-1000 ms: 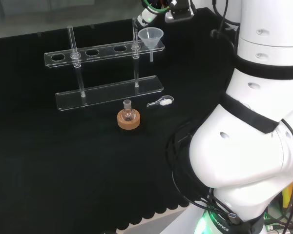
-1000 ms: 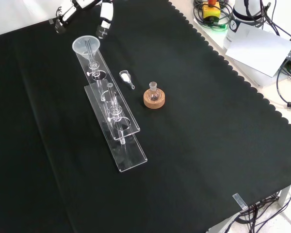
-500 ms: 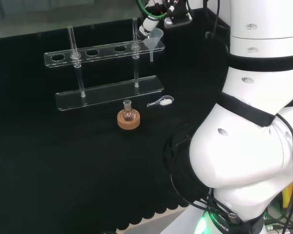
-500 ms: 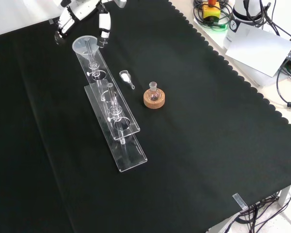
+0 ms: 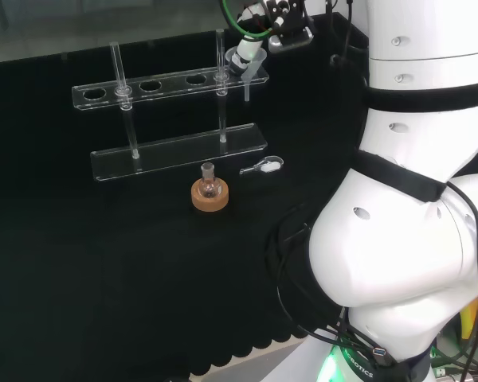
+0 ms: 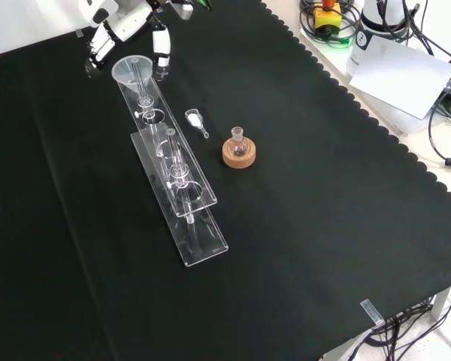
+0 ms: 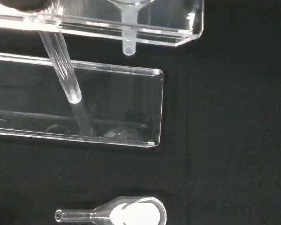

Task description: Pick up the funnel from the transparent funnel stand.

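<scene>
the robot hand (image 6: 128,26) hangs just above the funnel (image 6: 133,70), fingers spread either side of its rim, the stem pointing straight down through the stand (image 6: 182,197).

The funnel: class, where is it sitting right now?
In the front view the funnel sits in the end hole of the transparent funnel stand, at the upper left, with the hand just above it and its fingers on either side.

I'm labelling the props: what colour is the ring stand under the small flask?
Light brown cork, with the small flask on it; clearest in the front view.
</scene>
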`<state>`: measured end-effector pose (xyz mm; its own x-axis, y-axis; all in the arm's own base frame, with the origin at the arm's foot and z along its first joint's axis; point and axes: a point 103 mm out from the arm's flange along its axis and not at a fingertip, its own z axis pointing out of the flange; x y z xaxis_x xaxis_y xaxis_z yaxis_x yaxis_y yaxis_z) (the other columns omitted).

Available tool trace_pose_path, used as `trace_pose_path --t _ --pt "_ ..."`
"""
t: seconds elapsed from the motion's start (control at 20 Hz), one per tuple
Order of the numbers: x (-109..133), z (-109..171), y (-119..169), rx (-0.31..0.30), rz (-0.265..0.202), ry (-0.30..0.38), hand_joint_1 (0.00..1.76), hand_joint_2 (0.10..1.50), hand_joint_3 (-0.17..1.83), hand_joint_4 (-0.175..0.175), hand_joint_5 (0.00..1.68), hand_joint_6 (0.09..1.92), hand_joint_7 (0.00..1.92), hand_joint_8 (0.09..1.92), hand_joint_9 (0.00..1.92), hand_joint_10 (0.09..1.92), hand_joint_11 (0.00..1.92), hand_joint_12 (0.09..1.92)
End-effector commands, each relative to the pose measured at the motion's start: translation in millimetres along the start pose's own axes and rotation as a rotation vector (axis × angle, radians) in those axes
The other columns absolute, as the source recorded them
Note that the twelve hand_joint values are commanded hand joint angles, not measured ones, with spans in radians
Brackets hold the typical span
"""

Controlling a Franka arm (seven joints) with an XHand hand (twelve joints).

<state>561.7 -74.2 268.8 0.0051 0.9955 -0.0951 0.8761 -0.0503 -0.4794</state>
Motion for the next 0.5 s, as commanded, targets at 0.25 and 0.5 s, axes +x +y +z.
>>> trace_pose_path --t 0.25,0.5 --pt "-0.5 6.3 6.1 0.014 -0.007 -0.012 0.68 0.69 0.3 -0.023 0.09 0.09 0.0 0.56 0.19 0.87 0.41 1.46" --pt "-1.0 6.7 6.7 0.021 -0.004 -0.019 0.69 0.69 0.31 -0.022 0.09 0.09 0.0 0.57 0.2 0.87 0.42 1.45"
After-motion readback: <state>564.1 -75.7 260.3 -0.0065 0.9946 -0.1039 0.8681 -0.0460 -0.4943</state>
